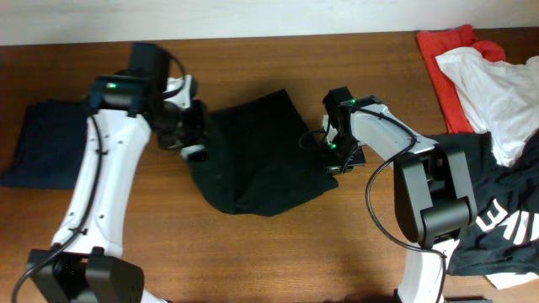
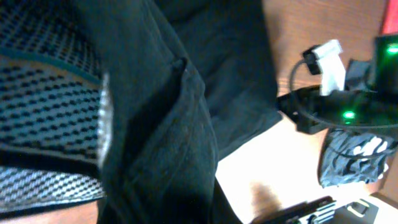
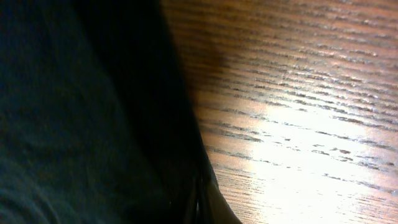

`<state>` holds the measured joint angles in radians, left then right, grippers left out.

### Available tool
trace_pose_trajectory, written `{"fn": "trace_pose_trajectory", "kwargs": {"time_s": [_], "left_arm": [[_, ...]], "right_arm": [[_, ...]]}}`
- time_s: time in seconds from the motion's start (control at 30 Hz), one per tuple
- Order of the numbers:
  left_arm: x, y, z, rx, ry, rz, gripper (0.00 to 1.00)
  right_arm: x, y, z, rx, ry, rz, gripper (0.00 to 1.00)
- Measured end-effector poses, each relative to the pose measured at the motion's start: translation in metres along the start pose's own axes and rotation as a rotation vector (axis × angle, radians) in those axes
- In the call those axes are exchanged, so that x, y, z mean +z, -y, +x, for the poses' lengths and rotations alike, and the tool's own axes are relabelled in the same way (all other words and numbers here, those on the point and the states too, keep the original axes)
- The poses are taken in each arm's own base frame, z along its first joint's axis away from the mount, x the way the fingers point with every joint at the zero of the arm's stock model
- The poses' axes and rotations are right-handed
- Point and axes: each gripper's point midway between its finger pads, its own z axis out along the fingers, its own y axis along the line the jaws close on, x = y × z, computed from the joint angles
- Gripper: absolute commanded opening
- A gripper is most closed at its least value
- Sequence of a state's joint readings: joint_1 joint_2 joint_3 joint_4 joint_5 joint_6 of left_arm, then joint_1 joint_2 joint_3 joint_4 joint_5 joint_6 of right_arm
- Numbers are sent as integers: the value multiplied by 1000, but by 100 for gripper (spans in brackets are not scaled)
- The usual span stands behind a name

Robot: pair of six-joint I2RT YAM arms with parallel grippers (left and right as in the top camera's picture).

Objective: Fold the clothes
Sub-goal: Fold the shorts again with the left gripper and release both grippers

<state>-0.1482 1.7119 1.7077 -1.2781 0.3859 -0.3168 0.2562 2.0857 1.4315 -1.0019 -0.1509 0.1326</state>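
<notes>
**Roughly one piece down, one in hand, a pile waiting**

Judging by how things lie, the job is in its early-to-middle stretch. At the left edge of the counter point(image 1: 278, 252) a folded navy garment point(image 1: 42, 143) lies as a flat, tidy rectangle, which reads as finished work.

In the middle of the counter, a little toward the far edge, the black garment point(image 1: 261, 156) is the piece in hand. It lies mostly flat but lopsided, with uneven edges and a loose lobe sagging toward the near edge, so it looks partly folded at best.

The left gripper point(image 1: 192, 139) sits at its left border. In the left wrist view, dark cloth runs beside dotted mesh fabric and fills most of the frame, so those jaws appear clenched on the fabric. The right gripper point(image 1: 335, 150) is at the garment's right border. Its wrist view shows dark cloth beside bare wood, and those jaws are closed.

At the right edge a heap waits unfolded. It holds a red garment point(image 1: 442, 50) near the far right corner, a crumpled white garment point(image 1: 497, 84) lying over it, and a black printed garment point(image 1: 497, 219) spilling toward the near right corner. At least three pieces, plus the one in hand, remain to be folded.
</notes>
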Motion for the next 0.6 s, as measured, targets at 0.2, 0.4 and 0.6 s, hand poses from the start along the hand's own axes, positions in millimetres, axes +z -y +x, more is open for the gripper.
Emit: {"fn": "trace_pose_trajectory", "kwargs": {"time_s": [0.2,0.4,0.6], "left_arm": [[35,48,0,30,-8,47,1],[83,82,11,61,-64,63,19],[100,100,12,79,-73,97,61]], "right_arm": [[0,-1,2,0,-6,-6,7],[0,-1,4,2,-14,-7,7],[-1,3,18,19,-74,-5,7]]}}
